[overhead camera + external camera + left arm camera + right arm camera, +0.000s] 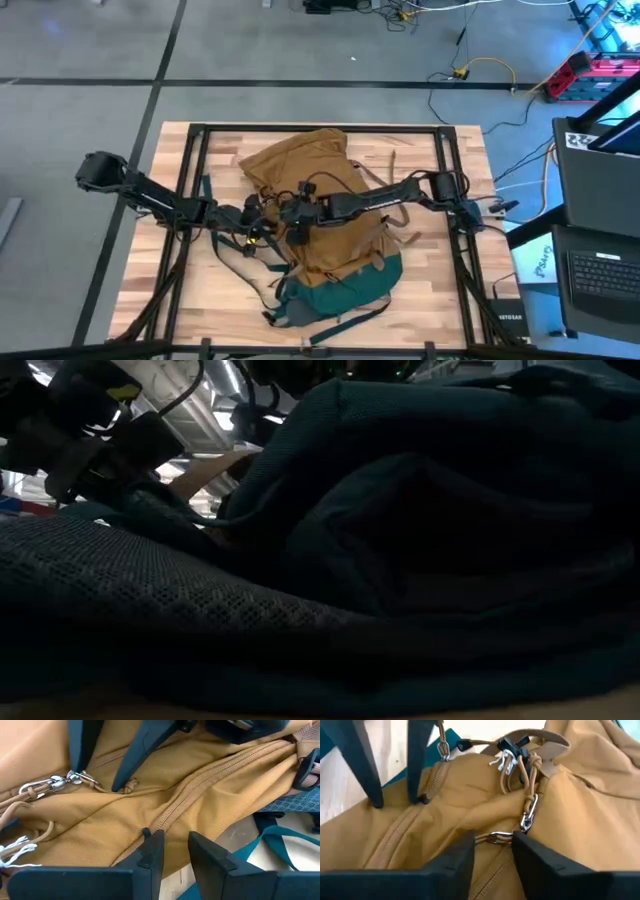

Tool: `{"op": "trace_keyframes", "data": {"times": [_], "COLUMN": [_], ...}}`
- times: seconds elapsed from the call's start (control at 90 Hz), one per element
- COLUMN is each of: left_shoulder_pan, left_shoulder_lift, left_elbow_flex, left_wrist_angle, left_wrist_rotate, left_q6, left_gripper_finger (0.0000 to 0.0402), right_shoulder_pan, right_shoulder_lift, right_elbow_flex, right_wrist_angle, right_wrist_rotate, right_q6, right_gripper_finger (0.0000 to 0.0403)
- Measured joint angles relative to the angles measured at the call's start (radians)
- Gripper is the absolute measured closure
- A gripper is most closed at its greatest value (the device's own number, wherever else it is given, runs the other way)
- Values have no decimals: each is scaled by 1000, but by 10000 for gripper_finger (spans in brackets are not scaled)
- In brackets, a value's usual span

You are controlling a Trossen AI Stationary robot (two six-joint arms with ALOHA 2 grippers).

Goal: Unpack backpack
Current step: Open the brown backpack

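Backpack [325,215] lies flat mid-table, teal base toward six o'clock, zipper still closed. My left gripper [172,851], jaws narrowly parted, rests at the zipper's seam. My right gripper [494,851], narrowly parted too, straddles a metal ring [499,838]. Opening step, I judge; next, pinch the pull and draw.

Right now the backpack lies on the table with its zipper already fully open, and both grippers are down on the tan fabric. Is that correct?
Not quite: the zipper is closed, as the left wrist view shows. The rest holds: the backpack lies on the table, and the left gripper and right gripper are both down on the tan fabric.
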Motion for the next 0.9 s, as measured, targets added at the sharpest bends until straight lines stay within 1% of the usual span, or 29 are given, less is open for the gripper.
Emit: {"op": "trace_keyframes", "data": {"times": [0.1,0.367,0.478,0.533,0.6,0.756,0.8,0.9], "left_shoulder_pan": [0,0,0,0,0,0,0,0], "left_shoulder_lift": [0,1,1,1,1,1,1,1], "left_elbow_flex": [0,0,0,0,0,0,0,0], "left_wrist_angle": [10,66,71,70,70,70,70,69], "left_wrist_rotate": [1,8,7,7,6,6,6,5], "left_q6": [3,45,46,45,46,45,45,46], "left_gripper_finger": [325,325,325,325,325,325,325,325], "right_shoulder_pan": [-2,-3,-3,-2,-2,-2,-2,-1], "right_shoulder_lift": [10,35,35,35,36,36,36,36], "right_elbow_flex": [0,2,2,2,2,1,1,1], "right_wrist_angle": [-8,1,-2,-3,-4,-10,-11,-13], "right_wrist_rotate": [-4,-19,-8,2,4,9,9,9], "right_q6": [5,6,6,3,-5,-29,-39,-51], "right_gripper_finger": [261,260,264,275,299,385,394,394]}}
